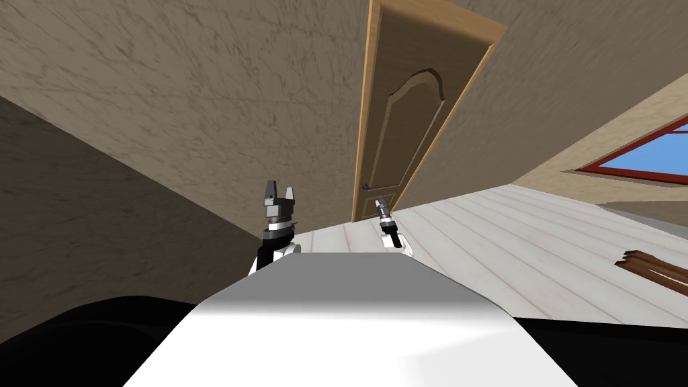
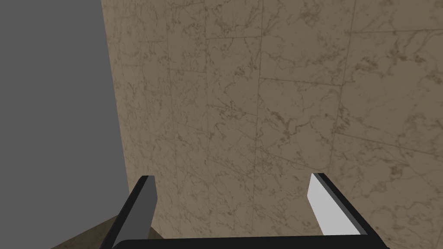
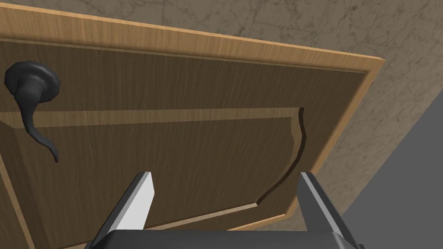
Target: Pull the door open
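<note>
A brown panelled door [image 1: 410, 121] in a lighter wooden frame stands shut in the mottled beige wall ahead. Its dark curved lever handle [image 1: 366, 186] sits low on the door's left side. My right gripper [image 1: 381, 201] hovers just right of that handle, a short way off the door. The right wrist view shows the door [image 3: 194, 142] close up, the handle [image 3: 32, 97] well off to one side of my open right gripper [image 3: 225, 194], with nothing between its fingers. My left gripper [image 1: 279, 193] is raised left of the door, facing the wall, open [image 2: 231, 194] and empty.
A pale plank floor [image 1: 510, 235] runs to the right of the door. A window with a red frame [image 1: 645, 158] is in the right wall, and a dark wooden object [image 1: 655, 269] lies on the floor at the right edge. A beige wall [image 1: 168, 101] closes the left side.
</note>
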You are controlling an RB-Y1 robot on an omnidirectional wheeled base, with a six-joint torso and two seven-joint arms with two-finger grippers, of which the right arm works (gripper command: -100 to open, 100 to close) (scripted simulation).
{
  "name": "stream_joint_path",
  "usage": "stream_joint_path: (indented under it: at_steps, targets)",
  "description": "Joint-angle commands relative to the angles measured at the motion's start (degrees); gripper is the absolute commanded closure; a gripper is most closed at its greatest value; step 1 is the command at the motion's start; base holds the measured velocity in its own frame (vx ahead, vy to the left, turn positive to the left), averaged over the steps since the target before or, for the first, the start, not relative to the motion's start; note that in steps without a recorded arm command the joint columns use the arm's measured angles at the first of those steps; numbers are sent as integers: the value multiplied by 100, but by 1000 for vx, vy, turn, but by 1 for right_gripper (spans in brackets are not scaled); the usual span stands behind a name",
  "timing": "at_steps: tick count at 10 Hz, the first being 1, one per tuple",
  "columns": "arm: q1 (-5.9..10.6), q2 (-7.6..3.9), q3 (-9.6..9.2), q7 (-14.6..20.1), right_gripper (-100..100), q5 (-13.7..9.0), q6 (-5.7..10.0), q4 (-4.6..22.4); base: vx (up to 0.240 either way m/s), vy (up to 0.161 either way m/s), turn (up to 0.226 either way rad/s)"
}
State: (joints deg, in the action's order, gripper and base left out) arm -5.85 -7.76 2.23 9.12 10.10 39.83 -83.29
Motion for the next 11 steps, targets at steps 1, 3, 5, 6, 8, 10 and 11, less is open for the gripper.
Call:
stream_joint_path:
  at_steps: [1,3,5,6,8,10,11]
  targets:
    - [120,-34,8,66,-100,51,40,286,56,-36,21]
    - [232,-71,19,128,-100,91,64,615,80,-48,25]
    - [343,-108,30,189,-100,131,88,875,49,-37,19]
    - [452,-143,41,249,-100,170,112,1098,35,-36,25]
    - [560,-178,52,309,-100,209,135,1382,62,-45,27]
    - [669,-214,63,369,-100,248,159,1634,56,-27,14]
    - [774,-248,73,427,-100,286,181,1873,50,-39,26]
